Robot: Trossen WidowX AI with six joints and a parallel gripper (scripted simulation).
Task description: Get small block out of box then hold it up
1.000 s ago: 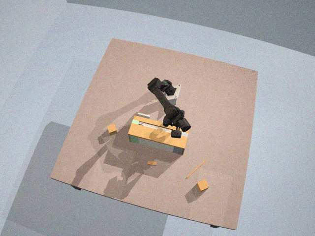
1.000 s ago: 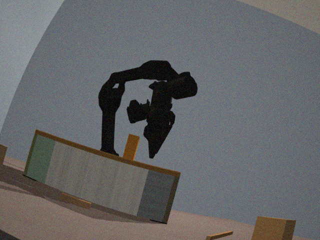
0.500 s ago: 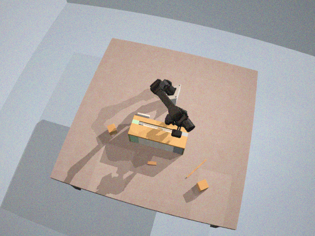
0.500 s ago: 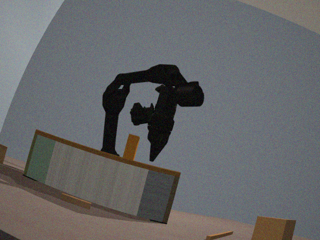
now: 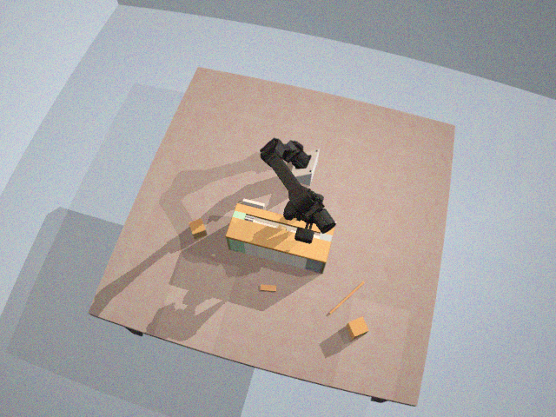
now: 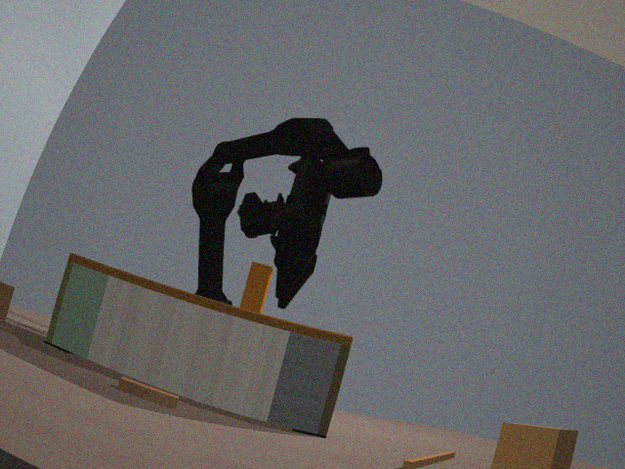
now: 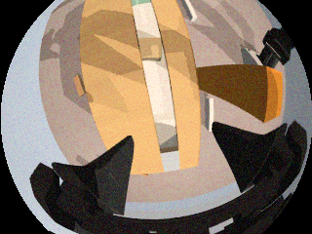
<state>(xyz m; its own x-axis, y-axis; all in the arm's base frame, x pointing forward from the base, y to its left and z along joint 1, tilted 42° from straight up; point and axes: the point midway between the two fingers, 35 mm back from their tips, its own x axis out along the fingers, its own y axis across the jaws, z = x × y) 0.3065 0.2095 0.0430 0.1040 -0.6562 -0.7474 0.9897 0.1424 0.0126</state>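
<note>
Overhead, hard to read much of the gripper (image 5: 304,234): seen only as a dark lump over the slotted orange top of the box (image 5: 269,233), with the arm covering the near end of the slot. Spread wide in the wrist view, one finger (image 7: 113,170) on each side of the box top, nothing between them. Poised just beside an upright orange peg (image 6: 256,287) rising from the box top; touching or apart, cannot tell. From outside, reduced to a black silhouette, tips pointing down just above the lid.

No plain sight of the small block anywhere. Only a tan patch down in the slot (image 7: 151,49), perhaps the block on the shelf, too blurred to say. Nothing legible through the pale front panel (image 6: 187,348).

Elsewhere on the table (image 5: 381,179): two loose cubes (image 5: 197,228), a flat slab (image 5: 268,287) and a thin stick (image 5: 346,298), all well apart from the box.
</note>
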